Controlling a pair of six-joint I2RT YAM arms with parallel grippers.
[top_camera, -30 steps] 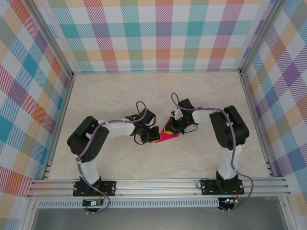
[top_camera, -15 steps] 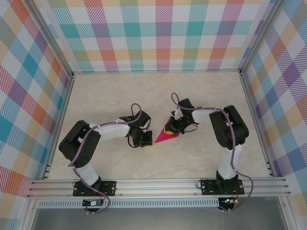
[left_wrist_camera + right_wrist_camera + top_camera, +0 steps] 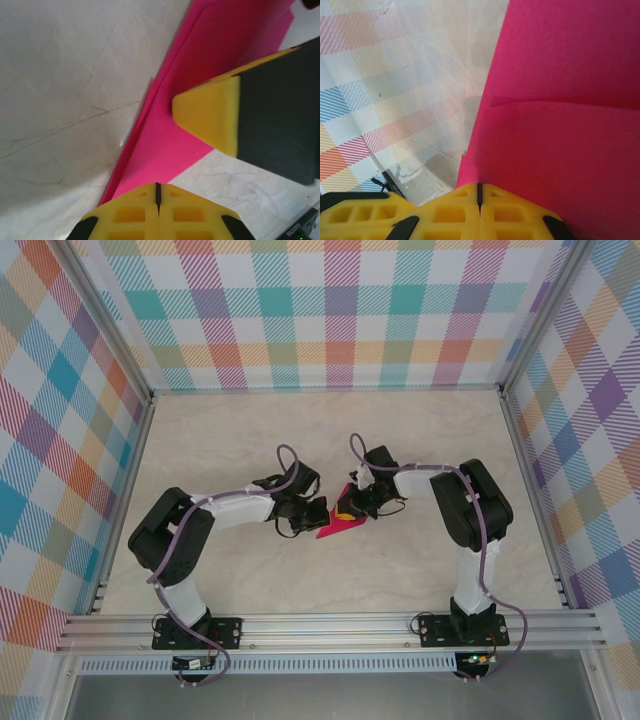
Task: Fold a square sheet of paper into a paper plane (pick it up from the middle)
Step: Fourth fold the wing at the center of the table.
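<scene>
the paper plane (image 3: 336, 529) lies on the desk (image 3: 420, 570) as a layered dart under the left hand (image 3: 310, 519) and right hand (image 3: 346, 511), both pressed together, so likely only final creasing remains.

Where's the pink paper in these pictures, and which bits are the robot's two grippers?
pink paper (image 3: 340, 528), top view, middle of the folded sheet.
left gripper (image 3: 158, 187), left wrist view, seam between closed yellow fingertips.
right gripper (image 3: 479, 187), right wrist view, seam between closed yellow fingertips.
</scene>
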